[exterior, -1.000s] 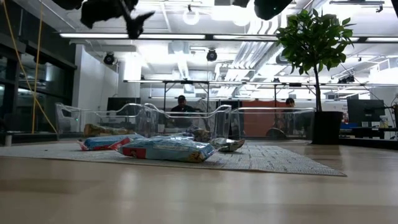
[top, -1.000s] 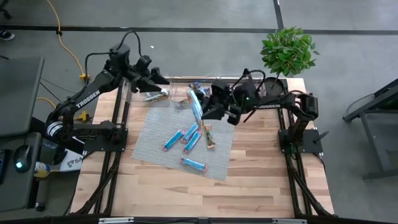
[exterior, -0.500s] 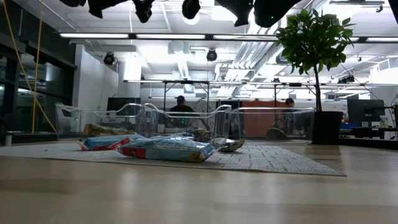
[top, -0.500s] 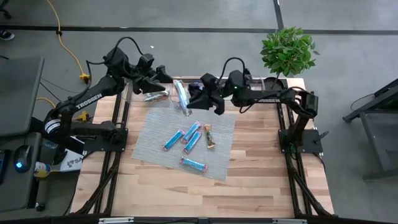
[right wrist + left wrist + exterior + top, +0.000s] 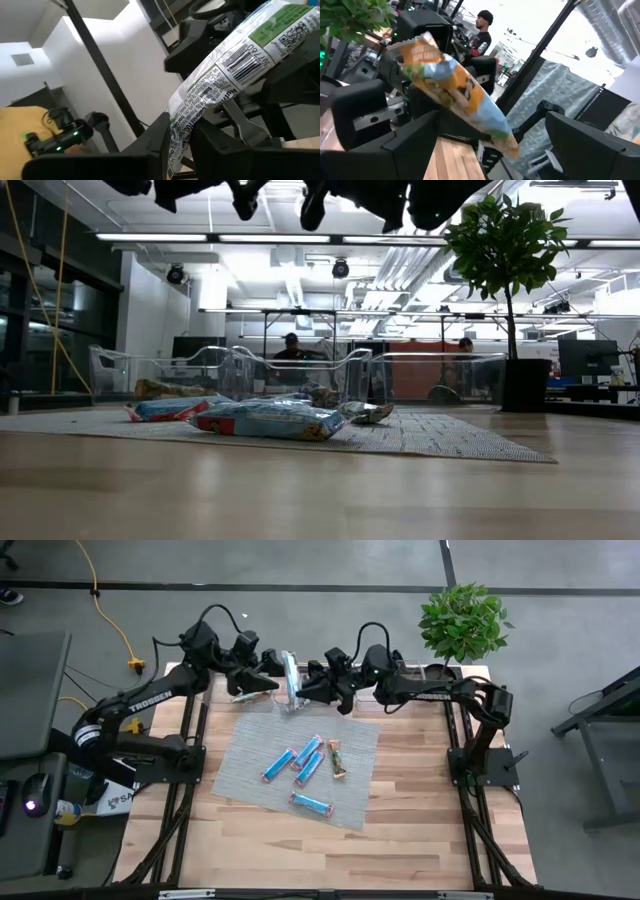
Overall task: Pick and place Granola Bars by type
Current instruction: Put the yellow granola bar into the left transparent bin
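Near on the bench (image 5: 400, 840), five granola bars (image 5: 306, 762) lie loose on the grey mat (image 5: 240, 780); beyond, above the clear bins (image 5: 300, 375), the right end effector (image 5: 303, 692) grasps one bar (image 5: 291, 682) by its end; the left end effector (image 5: 268, 673), fingers spread and released, is just short of that bar's other end.

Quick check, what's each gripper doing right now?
Left gripper: open, fingers just short of the bar, not gripping.
Right gripper: shut on a blue granola bar.

Potted plant (image 5: 462, 620) at table's far corner, grey mat (image 5: 250, 775) mid-table.
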You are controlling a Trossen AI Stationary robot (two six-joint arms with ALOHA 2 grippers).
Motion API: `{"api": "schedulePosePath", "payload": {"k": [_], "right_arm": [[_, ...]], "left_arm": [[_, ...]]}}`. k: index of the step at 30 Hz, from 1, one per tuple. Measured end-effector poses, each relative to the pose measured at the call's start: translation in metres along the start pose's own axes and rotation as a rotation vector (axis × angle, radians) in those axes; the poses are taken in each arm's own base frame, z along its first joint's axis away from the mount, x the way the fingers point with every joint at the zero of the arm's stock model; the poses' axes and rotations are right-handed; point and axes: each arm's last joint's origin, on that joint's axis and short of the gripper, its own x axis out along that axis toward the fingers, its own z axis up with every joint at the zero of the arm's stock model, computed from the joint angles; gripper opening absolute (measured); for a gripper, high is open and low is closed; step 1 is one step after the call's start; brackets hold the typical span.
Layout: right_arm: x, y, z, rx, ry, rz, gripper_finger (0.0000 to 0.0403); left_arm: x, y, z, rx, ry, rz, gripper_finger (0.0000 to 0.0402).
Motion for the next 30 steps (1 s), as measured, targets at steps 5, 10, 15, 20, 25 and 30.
{"api": "schedulePosePath", "payload": {"k": [5,10,15,20,25,30], "right_arm": [[0.0,0.0,0.0,0.002,0.006,0.002,0.0051],[0.001,0.0,-0.002,0.011,0.014,-0.001,0.0051],[0.001,-0.003,-0.005,0.03,0.036,-0.031,0.0051],[0.0,-0.007,-0.009,0.04,0.057,-0.071,0.0051],[0.0,-0.008,-0.009,0.033,0.054,-0.091,0.0051],[0.0,-0.008,-0.009,0.032,0.053,-0.093,0.0051]], "left_arm": [[0.008,0.006,-0.001,0.009,-0.03,0.014,0.0357],[0.009,0.014,-0.002,-0.007,-0.057,0.062,0.0357],[0.01,0.015,-0.002,-0.008,-0.061,0.068,0.0357],[0.01,0.016,-0.002,-0.007,-0.074,0.084,0.0357],[0.01,0.016,-0.003,-0.006,-0.072,0.089,0.0338],[0.01,0.016,-0.003,-0.007,-0.057,0.074,0.0291]]}}
